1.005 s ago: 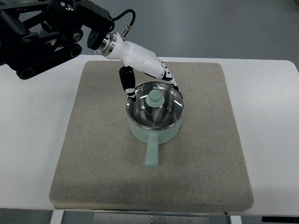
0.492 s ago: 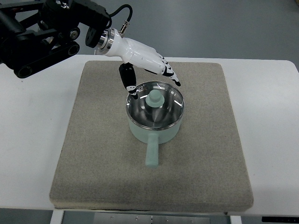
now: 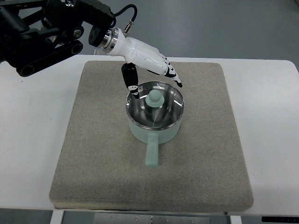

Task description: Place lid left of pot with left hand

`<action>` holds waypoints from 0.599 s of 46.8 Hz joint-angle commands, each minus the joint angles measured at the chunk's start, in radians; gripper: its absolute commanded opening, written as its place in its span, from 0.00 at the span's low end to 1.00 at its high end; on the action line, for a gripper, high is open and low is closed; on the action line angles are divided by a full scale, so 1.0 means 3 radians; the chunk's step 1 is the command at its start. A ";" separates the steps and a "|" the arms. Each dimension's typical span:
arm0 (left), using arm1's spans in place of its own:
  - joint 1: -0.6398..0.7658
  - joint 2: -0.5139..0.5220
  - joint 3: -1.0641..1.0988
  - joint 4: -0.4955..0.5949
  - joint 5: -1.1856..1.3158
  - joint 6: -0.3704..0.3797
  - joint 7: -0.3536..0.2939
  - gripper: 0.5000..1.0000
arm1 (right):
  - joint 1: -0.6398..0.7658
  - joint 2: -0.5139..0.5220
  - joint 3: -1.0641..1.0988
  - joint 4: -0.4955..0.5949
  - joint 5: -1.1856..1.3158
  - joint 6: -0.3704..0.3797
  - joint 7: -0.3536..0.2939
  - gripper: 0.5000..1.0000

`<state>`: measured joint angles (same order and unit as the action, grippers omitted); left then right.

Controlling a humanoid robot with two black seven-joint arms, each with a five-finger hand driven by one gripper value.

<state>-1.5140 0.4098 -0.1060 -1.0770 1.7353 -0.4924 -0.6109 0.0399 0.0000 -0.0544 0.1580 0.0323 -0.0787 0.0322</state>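
A pale green pot (image 3: 154, 128) with a straight handle pointing toward me sits in the middle of a grey mat (image 3: 93, 158). Its glass lid (image 3: 163, 114) with a pale green knob (image 3: 153, 99) rests on the pot. My left hand (image 3: 156, 86), white with black joints, hovers just behind the lid's far rim. Its fingers (image 3: 173, 77) are spread, the thumb hangs down over the rim's far left, and it holds nothing. The right hand is out of view.
The mat lies on a white table (image 3: 32, 140). My black left arm (image 3: 42, 32) enters from the upper left. Bare mat stretches left of the pot (image 3: 98, 126).
My left hand has lifted slightly and shifted a little, staying over the lid's far rim. Pot and lid have not moved.
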 commanded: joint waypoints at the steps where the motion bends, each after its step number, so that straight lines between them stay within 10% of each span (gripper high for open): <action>1: -0.0015 -0.0001 0.0011 -0.0005 0.0004 -0.0005 0.0000 0.98 | 0.0000 0.0000 -0.0003 0.0000 0.0000 0.0002 0.0000 0.84; 28: -0.0077 -0.0021 0.0138 -0.0035 0.0076 0.0005 0.0000 0.98 | 0.0000 0.0000 -0.0003 0.0000 0.0000 0.0002 0.0000 0.84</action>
<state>-1.5361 0.4074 -0.0634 -1.0877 1.7577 -0.4921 -0.6109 0.0399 0.0000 -0.0549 0.1580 0.0323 -0.0785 0.0322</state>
